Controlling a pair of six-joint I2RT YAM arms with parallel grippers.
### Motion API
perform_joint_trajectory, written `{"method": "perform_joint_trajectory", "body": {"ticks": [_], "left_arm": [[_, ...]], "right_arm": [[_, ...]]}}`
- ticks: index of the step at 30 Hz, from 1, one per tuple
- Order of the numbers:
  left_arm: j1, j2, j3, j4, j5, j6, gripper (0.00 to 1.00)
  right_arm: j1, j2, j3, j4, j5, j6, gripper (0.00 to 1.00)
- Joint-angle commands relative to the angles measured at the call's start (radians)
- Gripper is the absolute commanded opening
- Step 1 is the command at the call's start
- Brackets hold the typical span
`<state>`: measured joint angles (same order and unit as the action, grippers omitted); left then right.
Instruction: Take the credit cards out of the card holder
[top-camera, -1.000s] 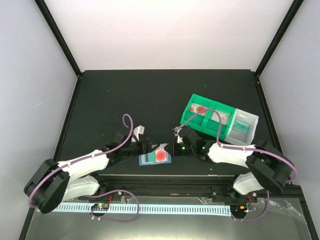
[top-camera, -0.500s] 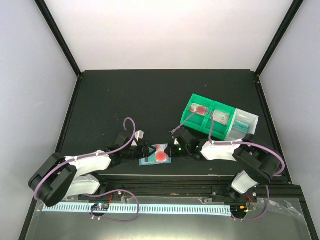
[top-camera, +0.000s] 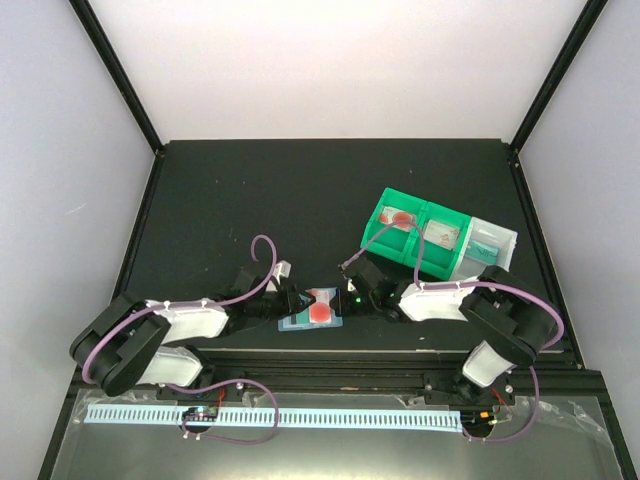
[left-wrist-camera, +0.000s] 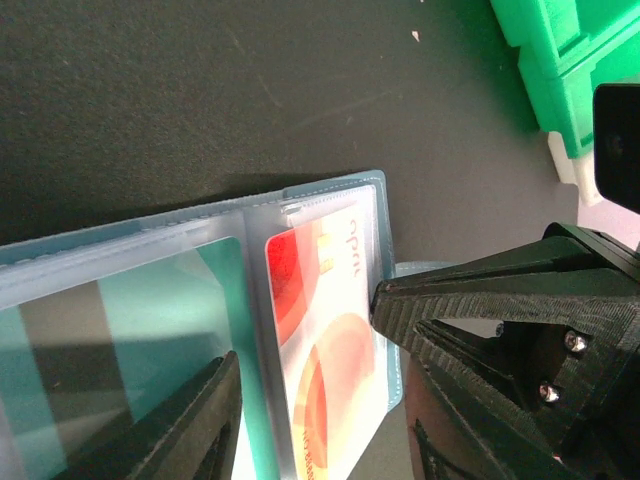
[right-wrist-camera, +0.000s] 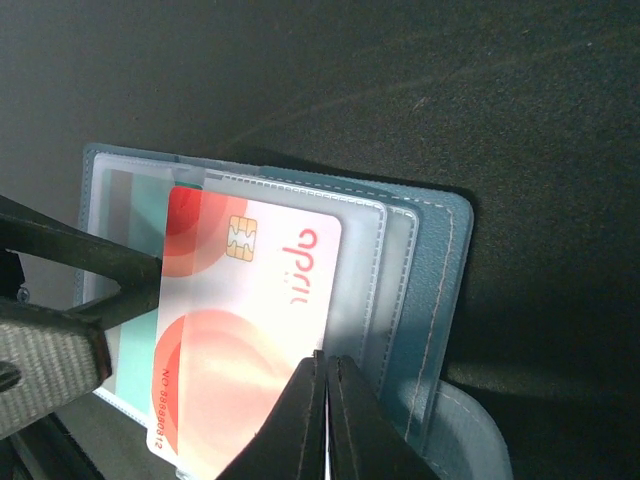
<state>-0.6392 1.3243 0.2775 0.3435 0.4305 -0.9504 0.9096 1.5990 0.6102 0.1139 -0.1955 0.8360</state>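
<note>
1. Both arms have come closer around the flat light blue folding plastic card holder (top-camera: 293, 324).
2. Right gripper (right-wrist-camera: 325, 385) is pinched tight on the edge of the card holder.
3. Left gripper (top-camera: 292, 302) is spread over the holder and grips nothing.
4. The extraction seems in hand. The next move calls for the left gripper to close on the credit card and pull it toward the left arm.

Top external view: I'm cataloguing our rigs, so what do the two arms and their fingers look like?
The left arm and right arm both have white shell links between bulky black joints. A purple cable loops loosely along each. A small green light glows near the right wrist. In the right wrist view, the fingers are slim, black and tapered.
</note>
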Motion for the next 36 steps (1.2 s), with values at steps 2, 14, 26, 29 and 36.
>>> {"method": "perform_joint_trajectory", "body": {"ticks": [2,14,26,29,36], "left_arm": [[-0.009,0.064,-0.014,0.075,0.042,-0.04,0.36],[-0.009,0.076,-0.02,0.104,0.063,-0.039,0.02],[-0.003,0.003,-0.034,0.016,0.052,-0.01,0.02],[0.0,-0.035,-0.04,-0.018,0.04,-0.016,0.01],[0.011,-0.159,-0.065,-0.094,-0.002,-0.045,0.02]], "right_arm": [[0.012,0.018,-0.023,-0.03,0.027,0.002,0.06],[0.013,0.019,-0.032,-0.028,0.034,0.003,0.05],[0.012,0.012,-0.033,-0.038,0.047,-0.002,0.05],[0.012,0.012,-0.035,-0.034,0.044,-0.007,0.05],[0.012,-0.004,-0.035,-0.044,0.05,-0.008,0.05]]}}
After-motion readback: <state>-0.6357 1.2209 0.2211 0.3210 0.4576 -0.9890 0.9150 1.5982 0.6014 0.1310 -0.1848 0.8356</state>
